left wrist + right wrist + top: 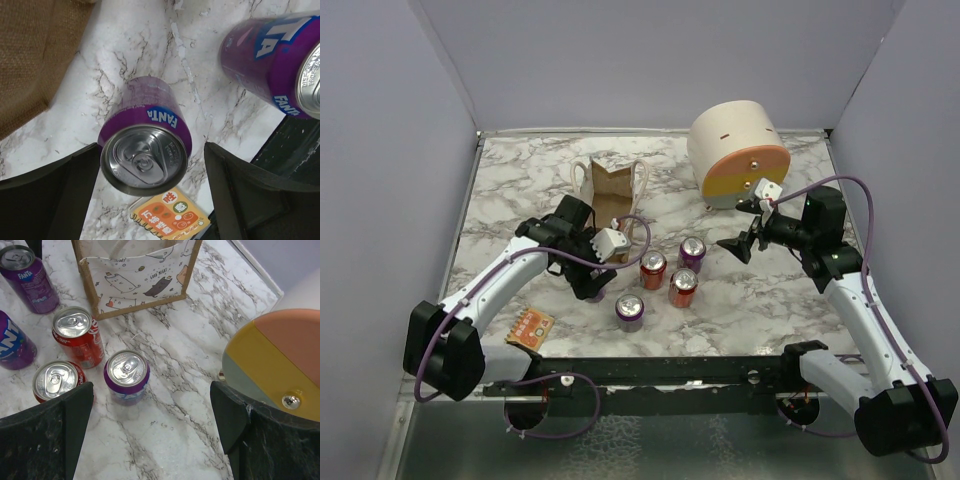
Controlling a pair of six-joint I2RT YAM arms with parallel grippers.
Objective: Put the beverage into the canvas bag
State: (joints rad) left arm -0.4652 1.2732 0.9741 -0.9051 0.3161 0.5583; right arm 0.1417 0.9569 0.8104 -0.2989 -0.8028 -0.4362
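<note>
Marble table (520, 185) with canvas bag (613, 190), red cans (652, 269), purple cans (692, 253), cream cylinder (738, 150), orange card (530, 328).

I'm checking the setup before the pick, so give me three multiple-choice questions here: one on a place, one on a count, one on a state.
1. Where does the canvas bag stand? A) left of the cream cylinder B) at the near table edge C) right of the cylinder
2. How many red cans are out? A) one B) two C) four
3. The left fingers are: A) shut on a bag handle B) open, either side of a purple can C) inside the bag
Answers: 1 A, the top view shows it left of the cylinder; 2 B, only two cans are red; 3 B, the fingers stand wide apart with the can between them.
</note>
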